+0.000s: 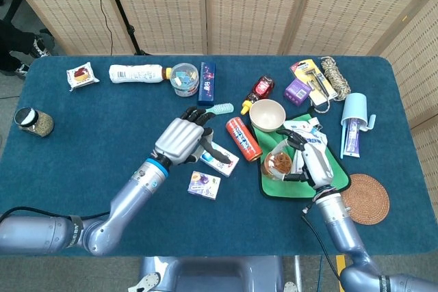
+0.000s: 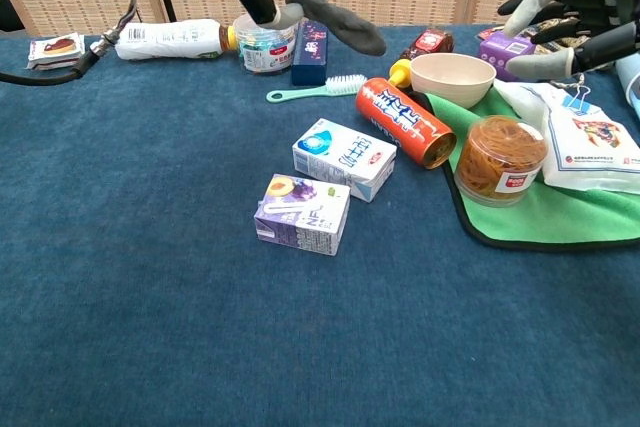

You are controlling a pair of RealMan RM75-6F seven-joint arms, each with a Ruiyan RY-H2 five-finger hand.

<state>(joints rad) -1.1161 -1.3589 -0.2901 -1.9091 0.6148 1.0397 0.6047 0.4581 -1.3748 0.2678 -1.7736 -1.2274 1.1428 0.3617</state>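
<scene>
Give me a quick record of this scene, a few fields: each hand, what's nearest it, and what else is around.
left hand: open, hovering above the blue and white carton
right hand: open, over the white packet, beside the noodle jar
cloth: green cloth under jar and packet
nearby: purple carton, orange can, bowl
</scene>
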